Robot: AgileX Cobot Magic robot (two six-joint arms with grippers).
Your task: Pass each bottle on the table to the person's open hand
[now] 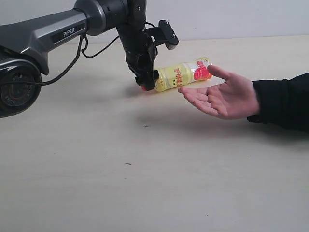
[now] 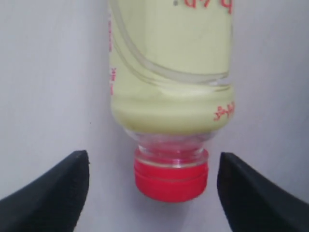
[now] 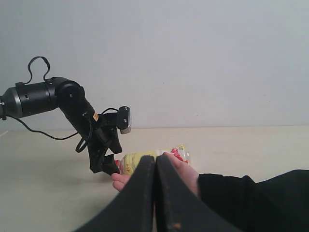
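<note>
A yellow bottle (image 1: 181, 74) with a red cap lies on its side on the table, behind the open hand (image 1: 224, 96), which has a black sleeve. My left gripper (image 1: 147, 83) is at the cap end. In the left wrist view the red cap (image 2: 171, 180) sits between the jaws of the left gripper (image 2: 153, 162), which stand open with a gap on each side. My right gripper (image 3: 155, 162) is shut and empty, well back from the hand (image 3: 181, 171) and the bottle (image 3: 137, 162).
The pale beige table (image 1: 145, 169) stretches wide below the hand and the arm. The left arm's body and cable (image 1: 58, 34) fill the upper left of the exterior view. The black sleeve (image 1: 285, 99) comes in from the right.
</note>
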